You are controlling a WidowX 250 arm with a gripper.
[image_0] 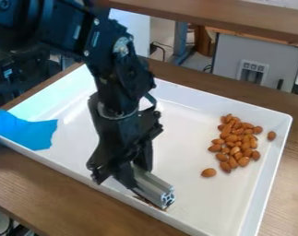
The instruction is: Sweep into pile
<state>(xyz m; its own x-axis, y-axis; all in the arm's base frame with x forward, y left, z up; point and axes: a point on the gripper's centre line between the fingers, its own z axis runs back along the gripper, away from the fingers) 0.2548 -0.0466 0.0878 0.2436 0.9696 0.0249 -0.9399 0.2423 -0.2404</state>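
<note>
Wooden desk (58, 191) lay closest to the camera, below the end effector (134, 177), and carried your white tray (197, 203). You had the end effector pinching a metal bar (153, 188), which slanted down toward the tray's near wall. Well apart to its right, as the camera saw it, sat the almonds (231, 138), mostly bunched into one loose pile, so the sweep looked largely done. For you, what remained seemed to be tidying: one stray almond (208, 172) rested between the end effector and the pile, on the near side, while another almond (271, 136) lay beyond the pile, farther from the end effector. The pile's edges were ragged too. You couldn't tell whether the brownish patch beneath the bar was another nut. Left of the end effector, a blue cloth (27, 131) overlapped the tray's edge.
</note>
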